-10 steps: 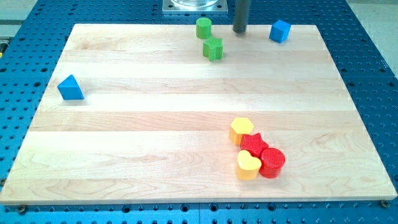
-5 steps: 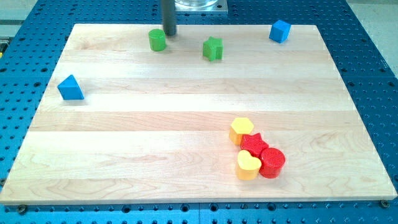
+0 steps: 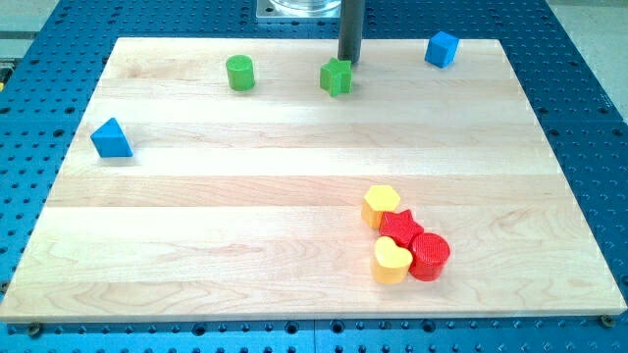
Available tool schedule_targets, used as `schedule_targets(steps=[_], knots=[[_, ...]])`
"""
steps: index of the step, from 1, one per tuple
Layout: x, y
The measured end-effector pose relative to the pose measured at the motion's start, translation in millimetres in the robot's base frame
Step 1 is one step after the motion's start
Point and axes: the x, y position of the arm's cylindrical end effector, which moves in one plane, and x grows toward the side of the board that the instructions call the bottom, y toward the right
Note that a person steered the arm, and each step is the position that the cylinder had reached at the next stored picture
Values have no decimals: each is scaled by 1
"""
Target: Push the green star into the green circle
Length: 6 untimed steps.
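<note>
On the wooden bench (image 3: 196,196), my tip (image 3: 349,60) rests just above-right of the green star (image 3: 336,76), near the top edge. Well apart to the star's left stands the green circle (image 3: 239,73). No hand is fitted, only a rod.

My tip (image 3: 349,61) sits just above-right of the green star (image 3: 336,76), green circle (image 3: 239,73) well left.

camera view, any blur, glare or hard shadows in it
Camera view: lighting even, no glare on the pale wooden board; the green star block and green cylinder block are sharp with faint shadows; my tip, just upper right of the star, looks slightly soft.
</note>
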Motion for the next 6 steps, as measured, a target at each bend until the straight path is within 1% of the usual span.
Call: schedule_targets(steps=[2, 3, 4, 5, 6], knots=[[33, -46], [31, 1], [43, 30], [79, -28], [69, -82]])
